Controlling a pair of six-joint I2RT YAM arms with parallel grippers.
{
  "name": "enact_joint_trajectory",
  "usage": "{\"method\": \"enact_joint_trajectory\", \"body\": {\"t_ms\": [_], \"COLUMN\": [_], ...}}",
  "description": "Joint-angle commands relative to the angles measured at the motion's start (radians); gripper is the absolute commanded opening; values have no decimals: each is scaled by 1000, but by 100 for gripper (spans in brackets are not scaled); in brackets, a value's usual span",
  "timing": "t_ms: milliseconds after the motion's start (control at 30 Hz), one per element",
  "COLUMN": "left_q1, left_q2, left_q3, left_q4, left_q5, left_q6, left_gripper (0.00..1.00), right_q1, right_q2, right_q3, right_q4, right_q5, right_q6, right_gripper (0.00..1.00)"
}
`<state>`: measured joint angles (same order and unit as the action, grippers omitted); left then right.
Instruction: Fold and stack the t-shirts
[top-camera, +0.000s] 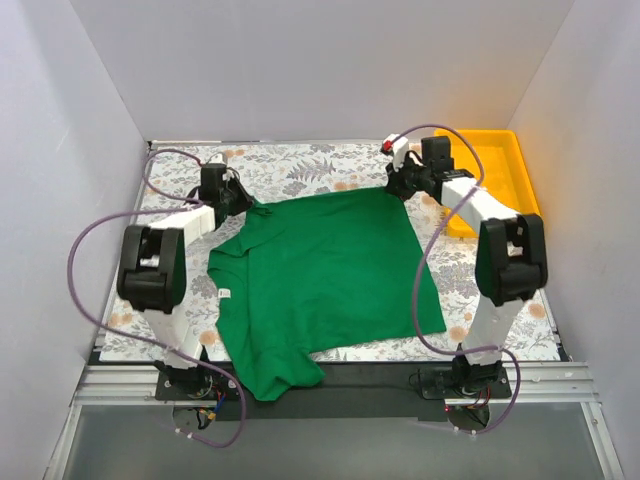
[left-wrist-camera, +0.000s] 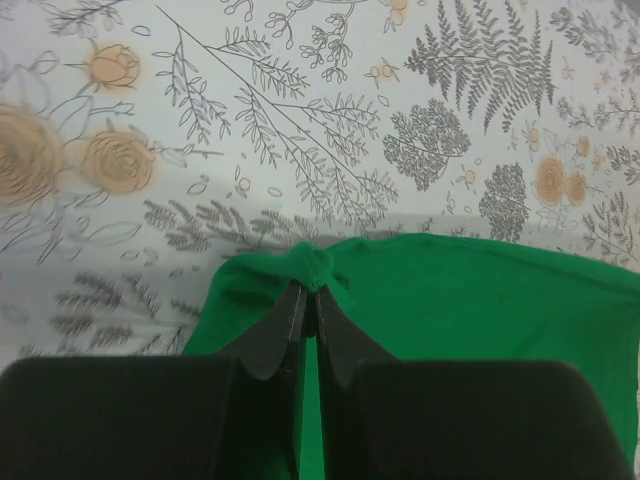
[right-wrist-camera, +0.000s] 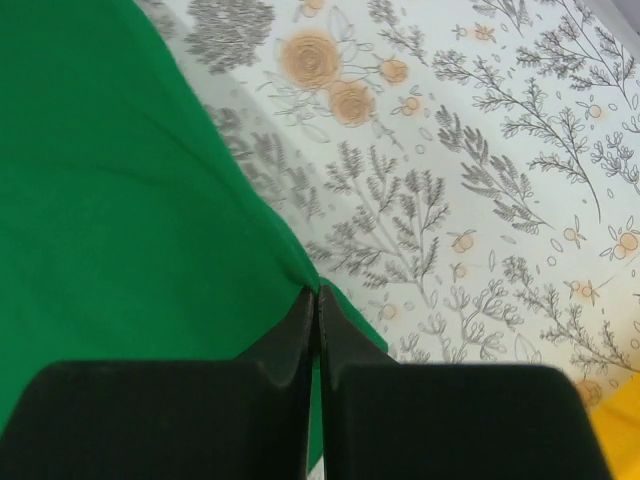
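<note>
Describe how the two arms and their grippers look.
The left arm and right arm both have white links with bulky black joint housings. A purple cable loops along the left arm, and another along the right. The left gripper and right gripper have black bodies and black fingers tapering to thin tips. A small red part sits near the right wrist.

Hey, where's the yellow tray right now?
In the top view, the yellow tray sits in the far right corner of the table, just right of the right gripper pinching the green t-shirt.
</note>
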<state>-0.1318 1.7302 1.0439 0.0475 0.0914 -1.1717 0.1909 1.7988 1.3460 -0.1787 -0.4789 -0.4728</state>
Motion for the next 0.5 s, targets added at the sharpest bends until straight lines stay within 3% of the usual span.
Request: {"method": "enact_joint_trajectory", "body": {"t_ms": [0, 167, 467], "left_q1": [21, 46, 46], "left_q2": [119, 255, 321], "left_q3": [163, 304, 400], "left_q4": [-41, -86, -20], "left_q5": [186, 202, 307], "left_q6": [-71, -74, -34], "left_gripper": [0, 0, 0], "right_q1": [16, 21, 21], "right_q2": [92, 246, 318], "right_q3": [152, 289, 386], "right_q4": [110, 76, 90], "right_q5": [167, 285, 428], "right_q6": [37, 63, 128], "right_gripper": [1, 1, 1]}}
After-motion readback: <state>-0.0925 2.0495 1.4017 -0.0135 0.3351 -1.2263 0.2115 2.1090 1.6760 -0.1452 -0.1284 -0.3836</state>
